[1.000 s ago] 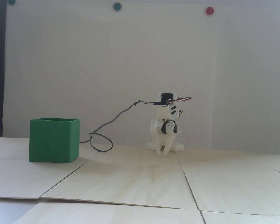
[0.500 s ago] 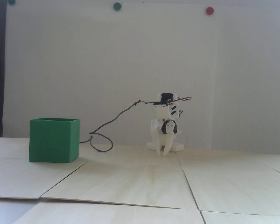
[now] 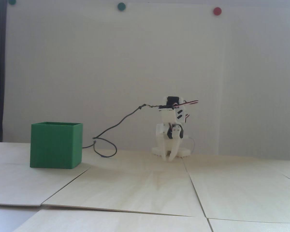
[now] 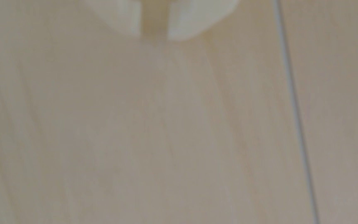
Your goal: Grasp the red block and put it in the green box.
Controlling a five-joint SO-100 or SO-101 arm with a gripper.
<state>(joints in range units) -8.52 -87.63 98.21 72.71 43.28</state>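
Fixed view: white arm folded low at the table's far edge, gripper (image 3: 168, 158) pointing down at the bare wood, fingertips nearly together with a slim gap, nothing between them. Wrist view: two blurred white fingertips (image 4: 186, 23) at the top edge, pale grain below, one panel seam at right. Red block: not visible in either view; position cannot be told. Green box (image 3: 56, 145): matte, cube-shaped, faintly ribbed, open top, standing well apart to the arm's left in the fixed view, dark cable (image 3: 106, 147) looping just beside it. Advice, as judgement: raise the wrist and scan until the block shows before spreading the fingers.
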